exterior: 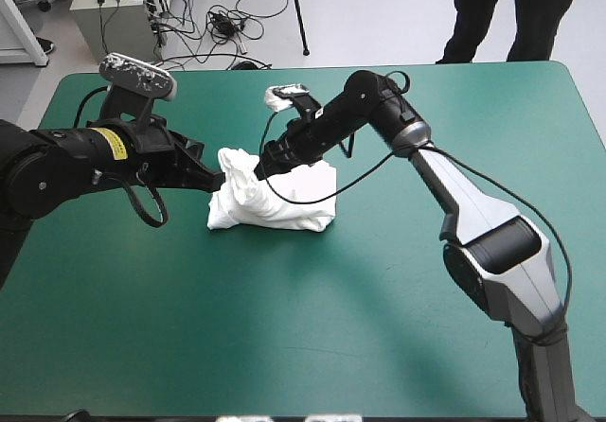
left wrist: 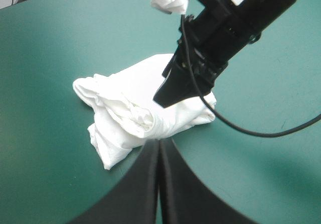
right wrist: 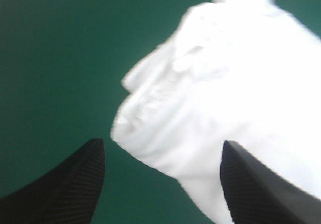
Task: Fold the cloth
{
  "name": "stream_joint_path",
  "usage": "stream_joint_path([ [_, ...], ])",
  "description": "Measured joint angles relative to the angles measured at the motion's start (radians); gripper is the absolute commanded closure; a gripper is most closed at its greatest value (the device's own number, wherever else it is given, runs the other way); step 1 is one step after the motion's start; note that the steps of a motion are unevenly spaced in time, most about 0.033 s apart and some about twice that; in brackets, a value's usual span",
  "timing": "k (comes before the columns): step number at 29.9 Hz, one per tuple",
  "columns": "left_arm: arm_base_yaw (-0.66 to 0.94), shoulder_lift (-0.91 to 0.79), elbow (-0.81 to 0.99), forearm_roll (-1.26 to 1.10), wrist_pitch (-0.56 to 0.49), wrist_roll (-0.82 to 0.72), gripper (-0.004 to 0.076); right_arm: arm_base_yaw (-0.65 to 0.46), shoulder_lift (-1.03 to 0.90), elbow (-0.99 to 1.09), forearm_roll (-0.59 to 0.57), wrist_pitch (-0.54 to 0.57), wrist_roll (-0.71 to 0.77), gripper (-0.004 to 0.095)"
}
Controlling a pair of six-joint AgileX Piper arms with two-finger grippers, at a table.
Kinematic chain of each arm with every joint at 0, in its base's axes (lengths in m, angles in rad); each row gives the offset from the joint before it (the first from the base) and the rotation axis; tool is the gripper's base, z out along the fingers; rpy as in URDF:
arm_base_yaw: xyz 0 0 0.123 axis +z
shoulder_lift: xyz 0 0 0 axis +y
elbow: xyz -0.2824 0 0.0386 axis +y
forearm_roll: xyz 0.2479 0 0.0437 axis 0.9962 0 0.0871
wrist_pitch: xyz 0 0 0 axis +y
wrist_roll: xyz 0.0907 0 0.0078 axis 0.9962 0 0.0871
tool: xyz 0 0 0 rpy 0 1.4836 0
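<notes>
The white T-shirt [exterior: 275, 198] lies as a rumpled, partly folded bundle near the middle of the teal-green cover. My left gripper [exterior: 221, 184] is shut, its tip well above the bundle; in the left wrist view the fingers [left wrist: 159, 142] meet in one point in front of the T-shirt [left wrist: 130, 113], with no cloth seen between them. My right gripper [exterior: 267, 164] hovers over the bundle's far side, angled down. In the right wrist view it [right wrist: 161, 142] stands open, with the T-shirt [right wrist: 210, 83] between and ahead of the fingers. The left wrist view shows the right gripper [left wrist: 169, 93] low over the cloth.
The teal-green cover [exterior: 284, 327] surrounds the bundle on all sides. The table's far edge [exterior: 218, 72] lies just beyond both arms, and the right edge [exterior: 592, 119] is far from the cloth.
</notes>
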Motion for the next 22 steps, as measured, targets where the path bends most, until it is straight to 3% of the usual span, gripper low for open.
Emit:
stream_joint_path([
  [4, 0.0, -0.002, 0.0, 0.0, 0.0, 0.0, 0.0733, -0.042, -0.148, 0.089, -0.192, 0.002, 0.08, 0.0302],
  [11, 0.0, -0.02, 0.0, 0.0, 0.0, 0.0, 0.0733, -0.208, -0.439, 0.44, -0.264, 0.006, 0.089, 0.03],
  [16, 0.0, -0.02, 0.0, 0.001, 0.0, 0.0, 0.0733, -0.271, -0.486, 0.631, -0.224, -0.025, 0.02, 0.0298],
  [22, 0.0, -0.02, 0.0, 0.001, 0.0, 0.0, 0.0733, -0.271, -0.371, 0.676, -0.041, -0.145, -0.085, 0.0298],
])
